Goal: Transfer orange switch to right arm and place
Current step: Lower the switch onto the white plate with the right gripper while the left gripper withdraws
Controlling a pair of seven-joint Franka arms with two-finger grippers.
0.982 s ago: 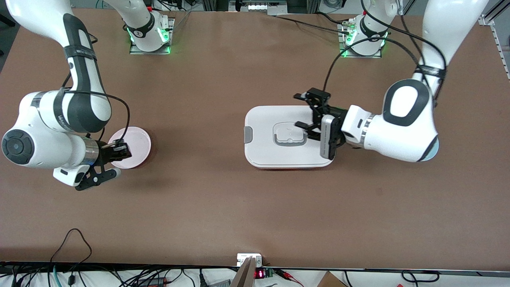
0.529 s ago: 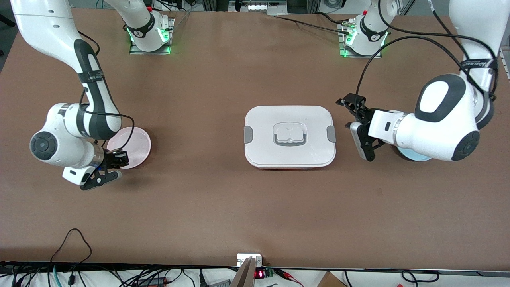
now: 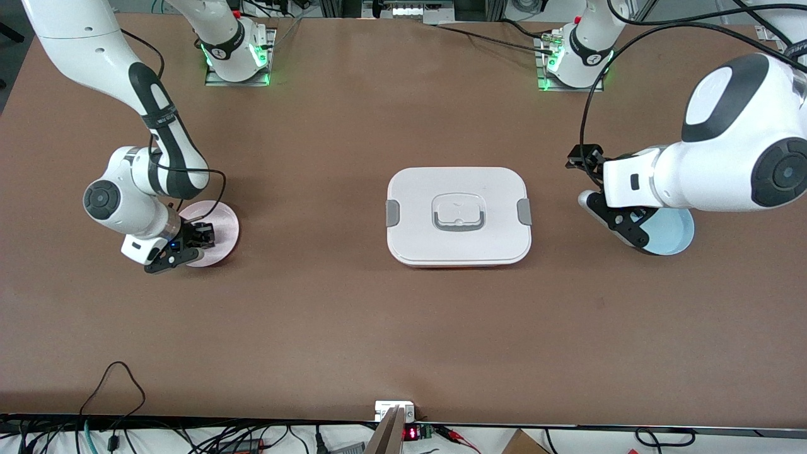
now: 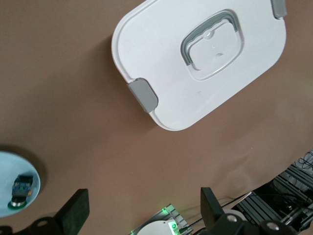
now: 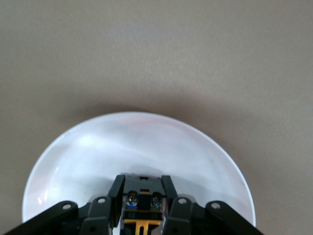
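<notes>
The orange switch [image 5: 142,210], a small black part with an orange piece, sits clamped between the fingers of my right gripper [image 5: 142,182]. The right gripper [image 3: 202,238] hangs low over the pink plate [image 3: 217,221] at the right arm's end of the table. In the right wrist view the plate [image 5: 137,147] fills the space under the switch. My left gripper [image 3: 588,181] is open and holds nothing. It is over bare table between the white box and the blue plate [image 3: 671,233]. In the left wrist view the left gripper [image 4: 144,215] shows its two fingers wide apart.
A white lidded box [image 3: 458,217] with a grey handle and grey side clips stands mid-table. On the blue plate [image 4: 7,178] lies a black-blue part with a green cap [image 4: 20,188]. Cables and the table's front edge run along the bottom of the front view.
The left arm has pulled back from over the white box to the blue plate's side, gripper open. The right gripper has shifted further over the pink plate, still shut on the switch.
</notes>
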